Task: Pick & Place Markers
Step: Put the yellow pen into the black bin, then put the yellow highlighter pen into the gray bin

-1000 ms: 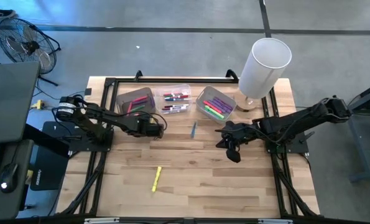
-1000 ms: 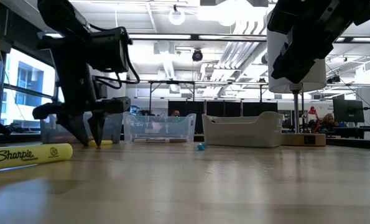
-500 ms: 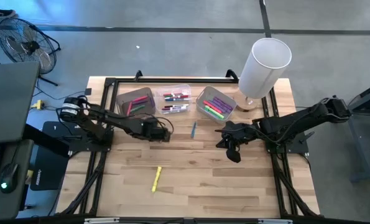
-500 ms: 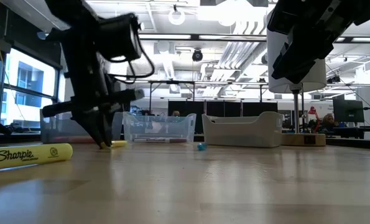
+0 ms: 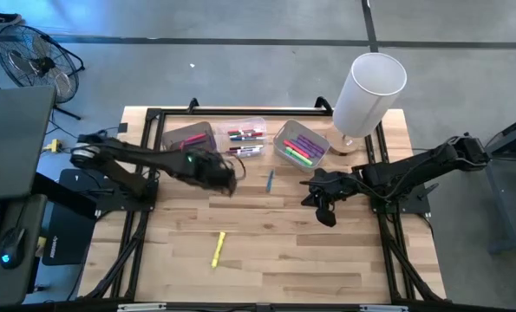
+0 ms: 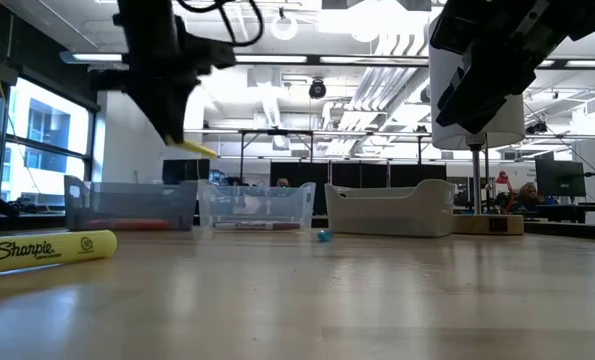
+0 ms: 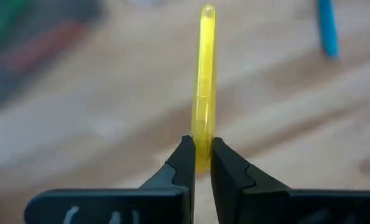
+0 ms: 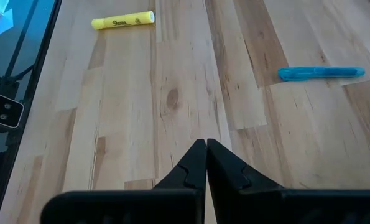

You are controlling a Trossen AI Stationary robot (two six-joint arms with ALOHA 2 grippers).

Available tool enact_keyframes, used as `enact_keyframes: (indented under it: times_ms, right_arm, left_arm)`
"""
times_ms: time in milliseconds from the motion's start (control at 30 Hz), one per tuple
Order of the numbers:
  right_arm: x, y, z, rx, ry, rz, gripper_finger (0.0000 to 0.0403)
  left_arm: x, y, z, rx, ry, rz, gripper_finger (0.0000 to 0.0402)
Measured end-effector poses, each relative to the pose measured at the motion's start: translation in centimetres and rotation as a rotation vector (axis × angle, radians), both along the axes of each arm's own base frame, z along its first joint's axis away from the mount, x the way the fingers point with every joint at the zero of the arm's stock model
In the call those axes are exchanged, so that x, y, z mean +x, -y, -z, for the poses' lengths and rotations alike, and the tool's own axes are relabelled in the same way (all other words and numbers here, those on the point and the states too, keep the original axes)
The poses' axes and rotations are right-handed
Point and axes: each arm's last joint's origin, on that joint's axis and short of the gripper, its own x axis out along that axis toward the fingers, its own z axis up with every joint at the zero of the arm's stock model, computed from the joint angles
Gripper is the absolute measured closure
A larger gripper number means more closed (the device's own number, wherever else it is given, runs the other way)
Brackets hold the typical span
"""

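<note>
My left gripper [image 5: 223, 176] is shut on a thin yellow marker [image 7: 204, 74] and is high above the table in front of the grey bin [image 5: 188, 140]; it also shows in the low view [image 6: 177, 132]. My right gripper [image 5: 320, 205] is shut and empty, hovering over the table's right middle. A yellow highlighter [image 5: 217, 249] lies flat on the table near the front. A blue marker [image 5: 270, 180] lies flat near the clear bin [image 5: 244, 139]. Red, pink, purple and green markers lie in the bins. My left gripper pinches the yellow marker near one end [image 7: 201, 148] between its two fingers [image 7: 183, 163]. The fingers come from above, pointing down. The rest of the marker sticks out past the fingertips. The marker [image 6: 199, 149] is lifted clear of the table, slightly tilted.
A third bin [image 5: 301, 145] with purple, pink and green markers stands at the back, right of the clear bin. A tall white cylinder [image 5: 369, 91] stands at the back right. Bare wood lies between the highlighter and the grippers.
My left gripper has risen from the table top with the yellow marker. The marker lay on the table, then tipped up at one end, and now hangs clear, well above the bins' rims.
</note>
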Motion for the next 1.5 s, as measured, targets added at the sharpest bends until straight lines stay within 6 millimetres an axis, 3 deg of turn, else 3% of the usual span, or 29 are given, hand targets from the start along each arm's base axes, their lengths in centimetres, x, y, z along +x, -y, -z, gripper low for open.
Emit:
enact_keyframes:
  times_ms: [167, 267, 533, 867, 1100, 1267, 1500]
  right_arm:
    - [0.0, 0.0, 0.0, -0.014, 0.001, -0.013, 0.0402]
    - [0.0, 0.0, 0.0, -0.015, 0.0, -0.014, 0.0401]
    - [0.0, -0.1, 0.0, 0.003, 0.0, -0.036, 0.0401]
    - [-0.4, -1.4, 0.1, 0.02, -0.018, -0.079, 0.0401]
    - [-0.6, -2.1, 0.1, 0.02, -0.016, -0.075, 0.0401]
    - [-0.7, -2.4, 0.2, -0.005, -0.026, -0.064, 0.0402]
    - [-0.8, -2.2, 0.3, -0.027, -0.034, -0.028, 0.0402]
  left_arm:
    - [-4.5, -3.0, -3.1, 0.085, -0.127, -0.079, 0.0381]
    - [-6.7, -4.7, -4.0, 0.094, -0.228, -0.082, 0.0381]
    - [-7.4, -8.5, -4.1, 0.125, -0.277, -0.095, 0.0371]
    - [-7.1, -9.9, -3.6, 0.1, -0.287, -0.149, 0.0258]
    - [-5.8, -8.4, -3.6, -0.021, -0.152, -0.095, 0.0218]
    - [-3.8, -5.2, -3.8, -0.053, 0.012, -0.055, 0.0217]
    - [-0.2, 0.7, -1.8, -0.195, 0.094, 0.048, 0.0216]
